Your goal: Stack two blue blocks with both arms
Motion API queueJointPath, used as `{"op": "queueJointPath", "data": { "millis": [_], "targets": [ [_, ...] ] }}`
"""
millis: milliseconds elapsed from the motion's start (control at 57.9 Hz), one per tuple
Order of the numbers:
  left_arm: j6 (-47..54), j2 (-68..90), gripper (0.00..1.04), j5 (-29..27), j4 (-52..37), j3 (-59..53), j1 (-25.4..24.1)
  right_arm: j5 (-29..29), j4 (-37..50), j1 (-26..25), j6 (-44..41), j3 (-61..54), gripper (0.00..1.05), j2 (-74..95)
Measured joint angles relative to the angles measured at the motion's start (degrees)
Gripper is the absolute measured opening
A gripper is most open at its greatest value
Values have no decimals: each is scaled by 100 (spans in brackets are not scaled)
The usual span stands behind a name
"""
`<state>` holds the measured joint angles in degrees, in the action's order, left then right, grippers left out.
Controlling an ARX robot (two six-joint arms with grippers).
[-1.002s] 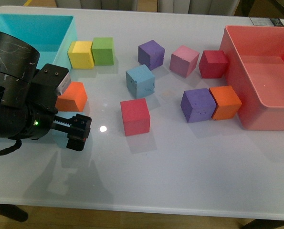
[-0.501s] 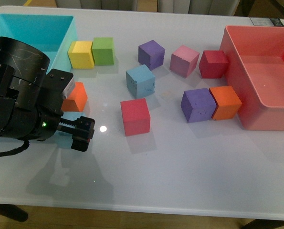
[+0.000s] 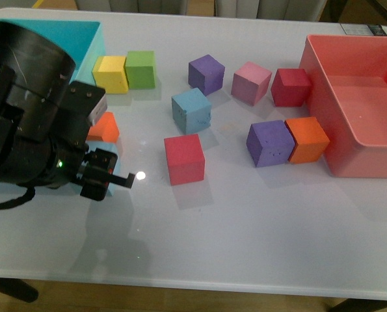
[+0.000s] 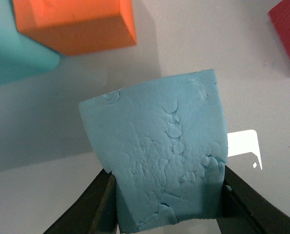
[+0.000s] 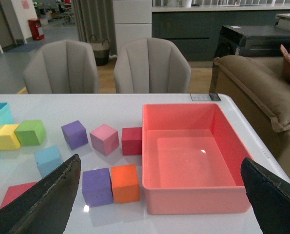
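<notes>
The left gripper point(image 3: 107, 178) is pinching the first blue block point(image 4: 157, 146) between its jaws, low at the tabletop point(image 3: 245, 221). I cannot tell if the block touches it. The second blue block point(image 3: 191, 110) stands free, at about 2 o'clock from this gripper in the front view, and a red cube point(image 3: 184, 158) sits just at its 6 o'clock. The right gripper point(image 5: 159, 165) is spread wide and does not appear in the front view. I judge that the left arm is the nearer one.
</notes>
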<state>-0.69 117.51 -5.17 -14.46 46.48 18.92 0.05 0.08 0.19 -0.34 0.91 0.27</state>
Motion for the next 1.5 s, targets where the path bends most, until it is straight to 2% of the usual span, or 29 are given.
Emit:
{"op": "queueJointPath", "data": {
  "millis": [138,225,674,967,1503],
  "targets": [
    [87,-551,40,7,278,138,146,0,0,0,0,0,96,0],
    [103,-682,40,111,540,610,308,0,0,0,0,0,96,0],
    [304,413,40,313,1191,2500,791,0,0,0,0,0,96,0],
    [601,1167,40,409,1565,3707,798,0,0,0,2,0,96,0],
    [793,2151,40,428,1965,4900,778,0,0,0,2,0,96,0]
  ]
}}
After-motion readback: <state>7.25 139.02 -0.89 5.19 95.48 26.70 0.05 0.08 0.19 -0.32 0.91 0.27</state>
